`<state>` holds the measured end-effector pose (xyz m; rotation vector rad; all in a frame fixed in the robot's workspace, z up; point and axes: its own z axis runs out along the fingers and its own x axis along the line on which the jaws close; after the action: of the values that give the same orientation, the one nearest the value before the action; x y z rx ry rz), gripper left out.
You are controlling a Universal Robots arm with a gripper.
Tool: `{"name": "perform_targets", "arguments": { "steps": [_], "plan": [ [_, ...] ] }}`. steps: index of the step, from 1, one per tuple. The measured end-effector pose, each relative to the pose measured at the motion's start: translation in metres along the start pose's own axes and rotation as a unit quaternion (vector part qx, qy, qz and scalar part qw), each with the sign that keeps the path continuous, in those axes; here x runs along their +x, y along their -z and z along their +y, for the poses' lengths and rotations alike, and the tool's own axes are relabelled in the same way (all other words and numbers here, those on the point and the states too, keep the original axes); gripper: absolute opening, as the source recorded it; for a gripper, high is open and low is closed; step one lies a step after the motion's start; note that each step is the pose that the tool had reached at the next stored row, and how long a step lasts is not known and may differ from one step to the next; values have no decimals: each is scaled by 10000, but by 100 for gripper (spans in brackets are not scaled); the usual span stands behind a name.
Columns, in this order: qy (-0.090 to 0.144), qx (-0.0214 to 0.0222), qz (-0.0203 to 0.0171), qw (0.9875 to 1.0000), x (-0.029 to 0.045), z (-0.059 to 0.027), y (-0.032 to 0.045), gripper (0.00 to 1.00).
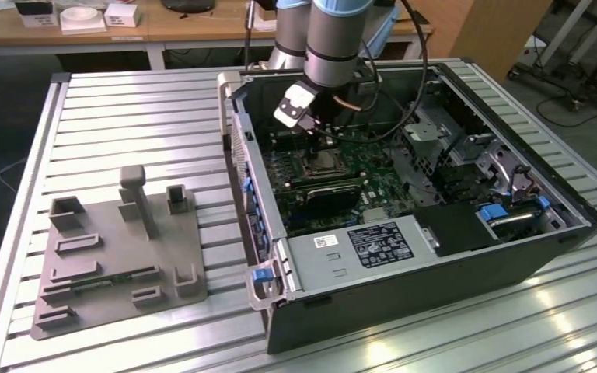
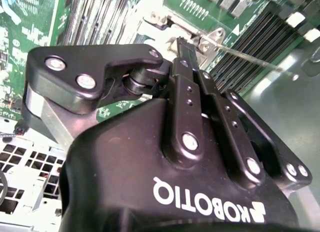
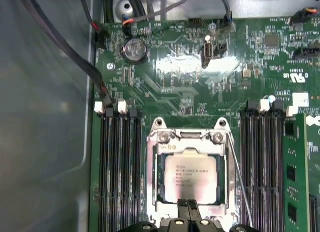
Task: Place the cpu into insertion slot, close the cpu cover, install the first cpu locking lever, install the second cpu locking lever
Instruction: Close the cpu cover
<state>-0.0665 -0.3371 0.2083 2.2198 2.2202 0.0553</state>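
You're working over a slatted metal table (image 1: 122,101). A grey fixture (image 1: 112,256) stands on the exterior view's left and the open computer case (image 1: 434,287) on its right. Your arm (image 1: 335,39) reaches down into the case from its far side, above the green circuit board (image 3: 190,92).

Long memory slots (image 3: 120,167) run in banks on both sides of the socket, parallel to its side edges, so room is tight to either side. Past the end with the two screw tabs the board is flatter and more open. A coin battery (image 3: 135,50) sits there, and black cables (image 3: 65,47) run well off toward the case wall.

The cover (image 3: 152,162) lies flat over the insertion slot (image 3: 161,184), its window framing the cpu (image 3: 191,177). The cpu sits in the slot, metal top up, its edges square with the frame; being square, it has no long axis. A thin lever (image 3: 240,182) starts near one corner of the cover and slants away from the cover's edge toward the nearer memory slots. It seems to stand clear of the board, though from these angles I can't be sure.

Your gripper (image 3: 186,206) hangs over the cover's edge opposite the screw tabs. Its fingers are closed together with nothing between them.
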Motion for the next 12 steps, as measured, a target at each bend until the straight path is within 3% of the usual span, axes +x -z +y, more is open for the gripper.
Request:
{"name": "perform_targets", "arguments": {
  "steps": [12],
  "plan": [
    [1,-1,0,10000,-1,179,-9,10]
  ]
}}
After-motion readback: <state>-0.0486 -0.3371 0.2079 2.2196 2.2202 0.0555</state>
